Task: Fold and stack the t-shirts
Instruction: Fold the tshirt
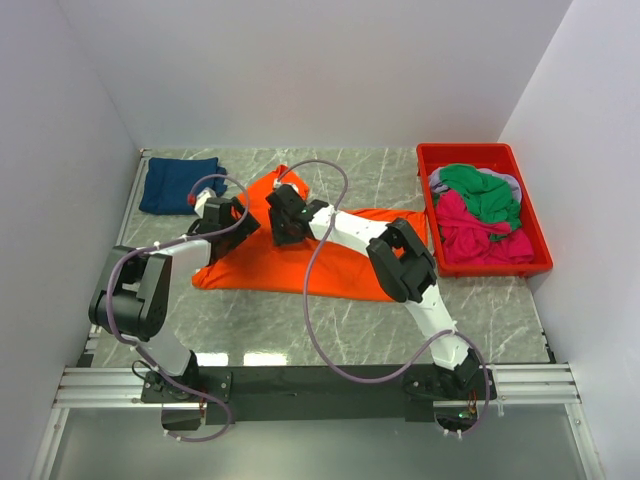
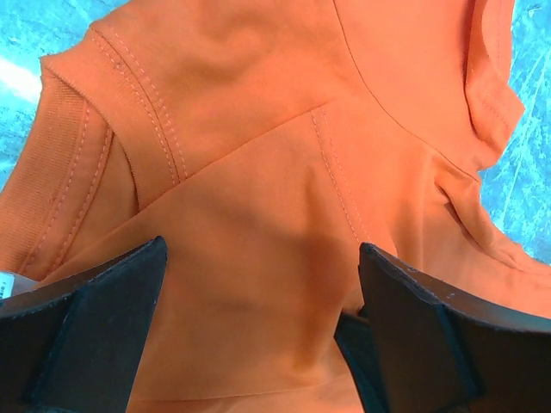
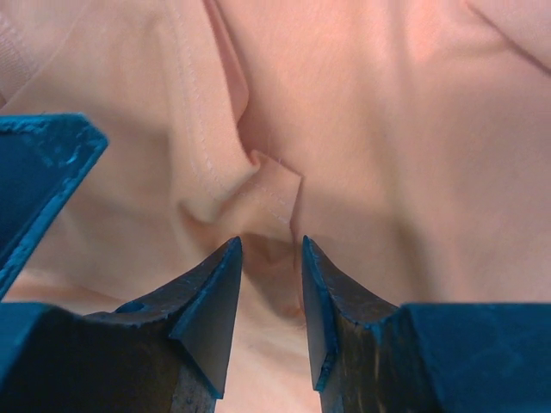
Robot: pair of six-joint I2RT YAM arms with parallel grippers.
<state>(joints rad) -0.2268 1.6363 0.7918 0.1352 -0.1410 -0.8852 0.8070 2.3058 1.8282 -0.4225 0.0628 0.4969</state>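
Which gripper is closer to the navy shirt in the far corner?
Left. The left gripper is over the orange shirt just right of the navy shirt; the right gripper is farther right.

We are looking at the left arm (image 1: 140, 295) and the right arm (image 1: 405, 262), both wearing white shells over the long links and chunky black housings at the joints. A pale purple cable (image 1: 308, 300) is looping loosely along each arm, running from a black base (image 1: 455, 372) up to the wrist. Near the left wrist a small red dot (image 1: 192, 201) is showing. Up close, the left hand (image 2: 263, 258) is showing two broad, matte black fingers (image 2: 95, 331) with faintly speckled, flat inner faces. The right hand (image 3: 271, 249) is showing dark wedge fingers (image 3: 207, 318) tapering to sharp tips, their outer blocks catching a blue tint.
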